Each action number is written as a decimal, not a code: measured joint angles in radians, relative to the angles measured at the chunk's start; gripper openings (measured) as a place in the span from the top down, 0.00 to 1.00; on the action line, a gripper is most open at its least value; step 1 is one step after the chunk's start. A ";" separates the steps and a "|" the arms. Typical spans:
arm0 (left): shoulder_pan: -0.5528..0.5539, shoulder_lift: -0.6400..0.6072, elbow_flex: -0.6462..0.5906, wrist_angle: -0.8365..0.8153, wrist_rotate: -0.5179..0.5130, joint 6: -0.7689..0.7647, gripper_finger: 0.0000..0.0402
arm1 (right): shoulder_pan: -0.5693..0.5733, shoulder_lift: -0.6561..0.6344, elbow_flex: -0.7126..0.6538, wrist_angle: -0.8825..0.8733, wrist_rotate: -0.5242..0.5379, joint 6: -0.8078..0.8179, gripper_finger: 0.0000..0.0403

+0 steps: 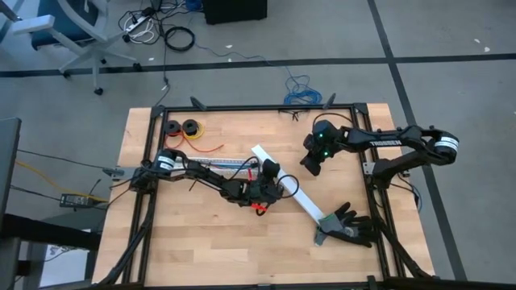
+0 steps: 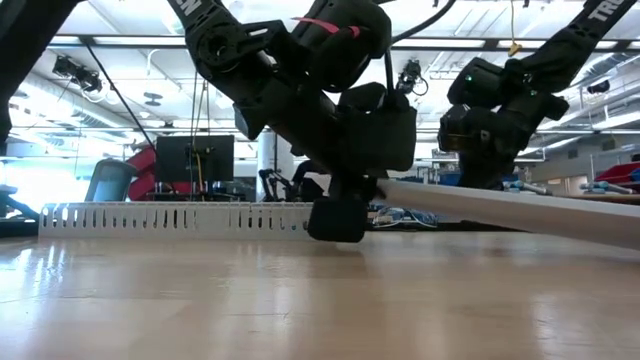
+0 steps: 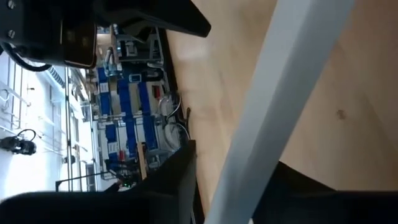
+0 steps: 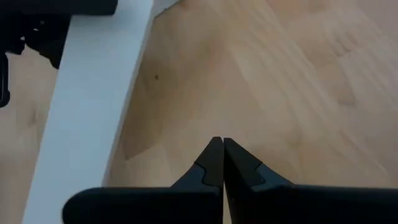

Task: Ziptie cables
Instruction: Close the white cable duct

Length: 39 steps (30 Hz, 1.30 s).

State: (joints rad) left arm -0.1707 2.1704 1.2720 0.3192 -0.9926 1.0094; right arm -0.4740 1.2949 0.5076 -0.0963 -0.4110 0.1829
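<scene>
The only writing I can read is the white word "TROSSEN" along the right arm (image 1: 385,139), at the right of the high view. The same lettering is cut off at the top right corner of the low view.

The cables (image 1: 205,147) show poorly. In the high view I can make out a thin red strand and a yellowish one lying loose on the wood in the upper left part of the table, just below two small black wire spools (image 1: 182,126). A small red-orange patch also shows under the left arm near the frame's centre, but I cannot say what it is. I cannot pick out the ziptie in any view.

The left gripper (image 1: 270,171) is at the middle of the high view, down on a plain white duct (image 1: 305,200) that runs diagonally toward the lower right. In the low view it sits low at the table top, at the far end of that duct. In the left wrist view the duct passes right through the gripper's frame. Whether the gripper is clamped on it or merely around it, I cannot tell.

The right gripper (image 4: 217,152) has its two dark fingers pressed together with nothing between them. It is over bare wood just beside the white duct, a little right of centre in the high view.

A white slotted duct (image 1: 218,163) lies left of centre, and a black glove (image 1: 351,225) rests at the diagonal duct's lower right end.
</scene>
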 joint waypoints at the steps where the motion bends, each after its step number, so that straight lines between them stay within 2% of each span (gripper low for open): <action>1: 0.000 0.000 0.000 0.000 -0.001 0.000 0.67 | 0.002 0.000 0.000 -0.001 0.000 0.000 1.00; 5: -0.006 0.000 0.000 -0.009 -0.020 0.013 0.59 | 0.003 0.000 0.000 -0.013 -0.001 0.000 1.00; 7: -0.014 0.000 0.001 -0.036 -0.065 0.077 0.57 | 0.003 0.000 0.000 -0.024 -0.001 0.001 1.00; 9: -0.020 0.000 0.023 -0.116 -0.122 0.111 0.57 | 0.003 0.000 0.000 -0.031 -0.001 0.002 1.00; 12: -0.020 0.001 0.085 -0.300 -0.132 0.036 0.58 | 0.003 0.000 0.000 -0.035 -0.001 0.002 1.00; 15: -0.016 0.001 0.176 -0.511 -0.050 -0.119 0.60 | 0.003 0.000 0.000 -0.035 -0.001 0.002 1.00; 19: -0.004 0.001 0.325 -0.772 0.216 -0.369 0.61 | 0.003 0.000 0.001 -0.035 -0.005 0.002 1.00; 21: 0.003 0.001 0.384 -0.863 0.334 -0.454 0.62 | 0.003 0.000 0.001 -0.036 -0.008 0.002 1.00; 25: 0.012 0.001 0.449 -0.985 0.497 -0.577 0.62 | 0.003 0.000 0.001 -0.037 -0.010 0.002 1.00; 30: 0.009 0.001 0.459 -1.133 0.560 -0.690 0.62 | 0.004 0.000 0.001 -0.036 -0.014 0.004 1.00; 35: 0.007 -0.008 0.458 -1.242 0.560 -0.852 0.62 | 0.050 0.000 0.001 0.014 -0.069 0.046 1.00; 39: 0.008 -0.030 0.458 -1.256 0.557 -0.964 0.62 | 0.116 0.000 0.001 0.069 -0.028 0.068 1.00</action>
State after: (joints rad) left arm -0.1623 2.1399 1.7302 -0.9365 -0.4354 0.0459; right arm -0.3585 1.2945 0.5087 -0.0270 -0.4389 0.2512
